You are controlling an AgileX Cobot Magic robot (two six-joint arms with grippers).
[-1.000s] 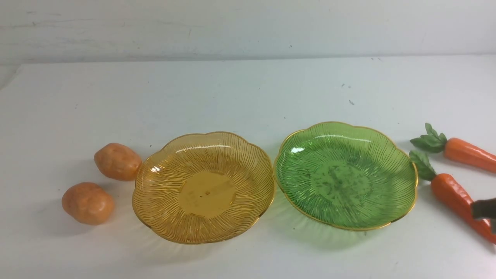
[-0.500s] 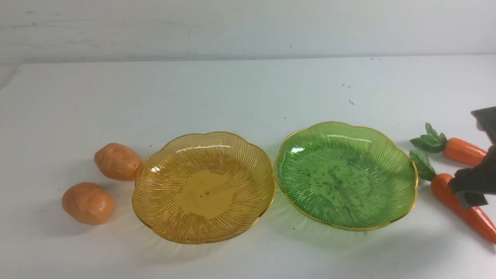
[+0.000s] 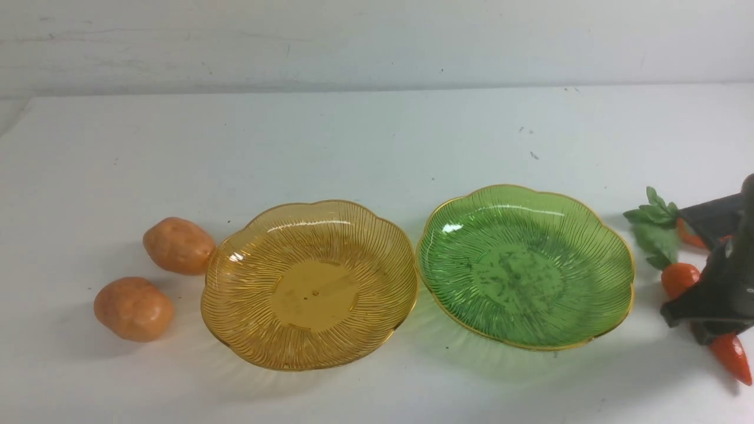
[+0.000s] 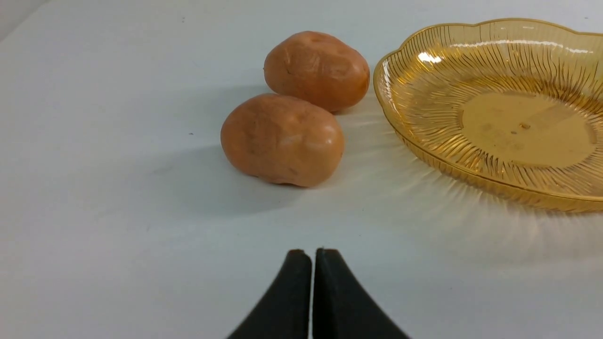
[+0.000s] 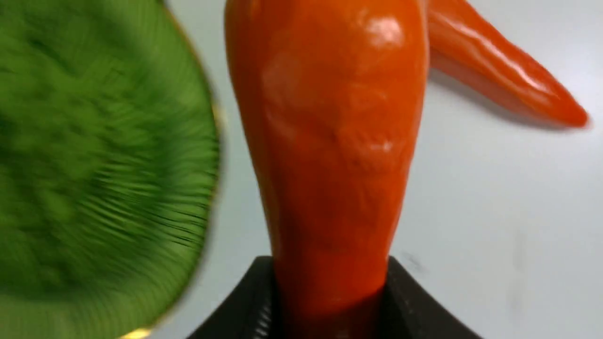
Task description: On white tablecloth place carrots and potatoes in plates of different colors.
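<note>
The right arm's jaws were clamped across the thick body of a smooth orange toy carrot (image 5: 330,155) up above the white tablecloth (image 3: 353,147), with its twin (image 5: 499,75) just beyond them and the green ribbed plastic plate (image 3: 524,271) just beside. Doing the job cleanly would likely mean holding firm against the slippery taper, lifting clear of the gold rim, then lowering centrally. The left arm's jaws were pressed together, empty, with two tan toy potatoes (image 4: 282,139) ahead.

The place looked like a staged robotics lab bench — a white tablecloth (image 3: 353,141) spread before a bare, scuffed white wall (image 3: 377,41). Toy potatoes (image 3: 178,245) and plastic plates (image 3: 309,285) sat on it.
</note>
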